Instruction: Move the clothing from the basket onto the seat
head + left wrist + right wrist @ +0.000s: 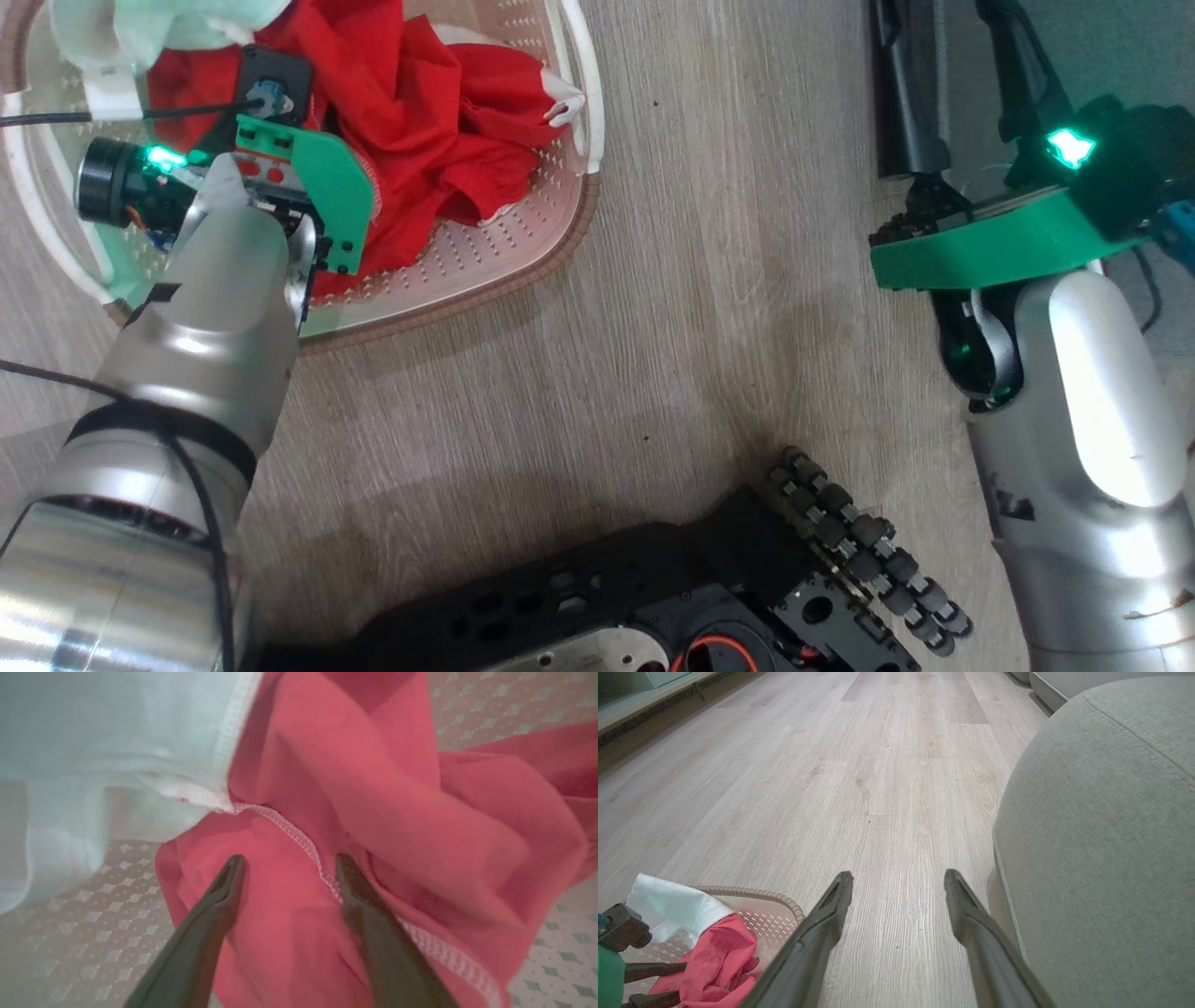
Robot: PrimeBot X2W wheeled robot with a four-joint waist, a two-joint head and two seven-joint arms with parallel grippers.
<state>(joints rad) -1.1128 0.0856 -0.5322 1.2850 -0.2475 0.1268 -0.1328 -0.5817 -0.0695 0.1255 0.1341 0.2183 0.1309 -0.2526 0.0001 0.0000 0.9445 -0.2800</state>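
Note:
The clothing is a crumpled red heap with a white panel, lying in the cream basket on the floor. My left arm reaches down into the basket. Seen from the left wrist, my left gripper is open. Its two fingers rest on the red fabric on either side of a white stitched trim. My right gripper hangs open over bare floor with nothing between its fingers. The basket lies to its left and the grey seat close on its right.
Pale wood plank floor lies between the basket and the seat. My black wheeled base fills the bottom of the head view. A low shelf edge runs along the far left, and another grey cushion sits beyond the seat.

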